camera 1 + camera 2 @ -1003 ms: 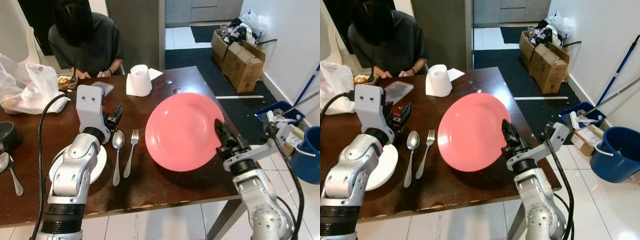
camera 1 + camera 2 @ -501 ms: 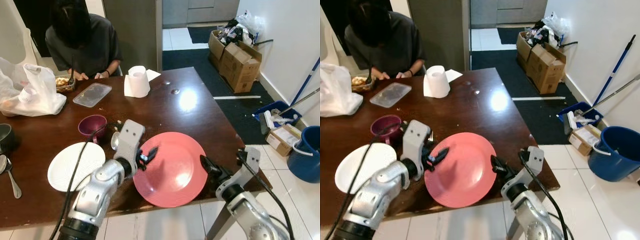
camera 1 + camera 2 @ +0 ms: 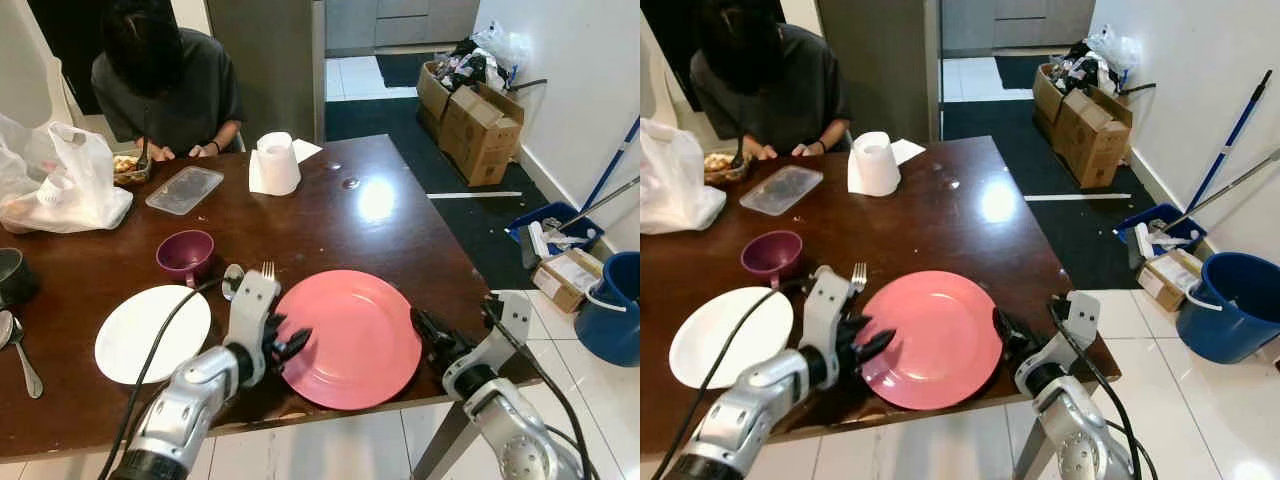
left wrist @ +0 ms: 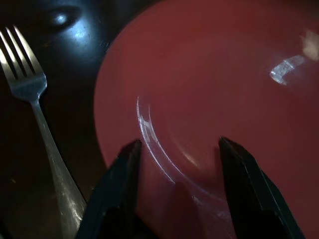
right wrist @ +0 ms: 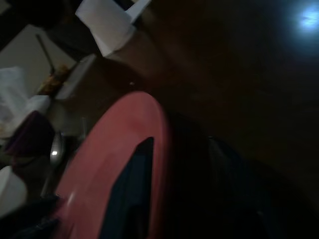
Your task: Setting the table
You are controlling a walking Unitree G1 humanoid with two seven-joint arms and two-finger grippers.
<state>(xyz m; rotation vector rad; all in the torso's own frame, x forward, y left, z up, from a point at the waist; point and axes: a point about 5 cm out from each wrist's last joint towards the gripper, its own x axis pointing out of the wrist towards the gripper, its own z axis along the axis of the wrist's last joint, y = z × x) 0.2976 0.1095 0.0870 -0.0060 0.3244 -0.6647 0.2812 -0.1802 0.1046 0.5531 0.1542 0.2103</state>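
The pink plate (image 3: 350, 335) lies flat on the dark wooden table (image 3: 330, 215), close to its front edge. My right gripper (image 3: 424, 328) is at the plate's right rim, open around it: in the right wrist view the rim (image 5: 144, 129) runs between the two fingers. My left gripper (image 3: 287, 340) hovers over the plate's left rim, open, with both fingers spread above the pink surface (image 4: 199, 74). A fork (image 4: 30, 89) lies just left of the plate, and a spoon (image 3: 232, 281) beside it is partly hidden by my left arm.
A white plate (image 3: 140, 330) and a purple cup (image 3: 186, 255) sit to the left. A paper roll (image 3: 275, 163), a plastic lid (image 3: 183, 189) and a white bag (image 3: 55, 180) stand further back. A person (image 3: 165, 85) sits at the far end. Boxes (image 3: 475, 120) and a blue bucket (image 3: 615, 310) stand on the floor to the right.
The plate came down from a raised tilt in my right gripper to flat on the table. My left arm swung from beside the cutlery to the plate's left rim. The camera shifted.
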